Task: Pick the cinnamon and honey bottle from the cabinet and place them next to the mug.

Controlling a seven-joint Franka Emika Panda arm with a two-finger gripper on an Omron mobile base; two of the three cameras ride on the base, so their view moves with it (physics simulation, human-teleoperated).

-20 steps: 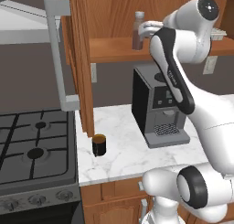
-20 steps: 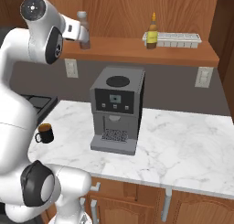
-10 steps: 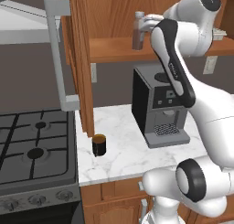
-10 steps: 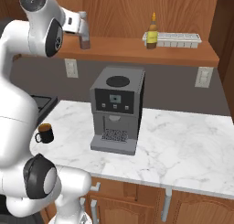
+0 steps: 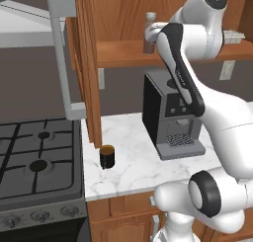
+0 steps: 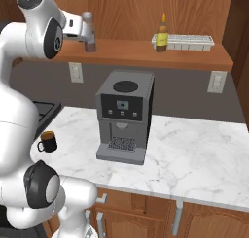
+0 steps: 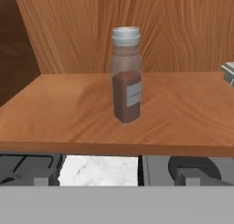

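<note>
Fingers: open; the gripper (image 6: 82, 33) sits at shelf height just in front of the cinnamon, and its tips are wide apart in the hand view.
Stove: a black gas stove (image 5: 37, 159) sits at the far left in the left base view, under a grey hood (image 5: 29, 23).
Mug: the dark mug (image 5: 107, 156) stands on the white marble counter (image 5: 133, 162) near its left edge, beside the stove.
Cinnamon: the cinnamon (image 7: 126, 74) stands upright on the cabinet (image 7: 137, 113) shelf board, near the shelf's left end, touched by nothing in the hand view.
Coffee machine: a grey coffee machine (image 6: 124, 115) stands on the counter below the shelf, right of the mug.
Honey bottle: the honey bottle (image 6: 162, 34) stands upright farther right on the same shelf, well apart from the cinnamon.
Tray: a pale tray (image 6: 187, 41) lies just beside the honey bottle on its right.
</note>
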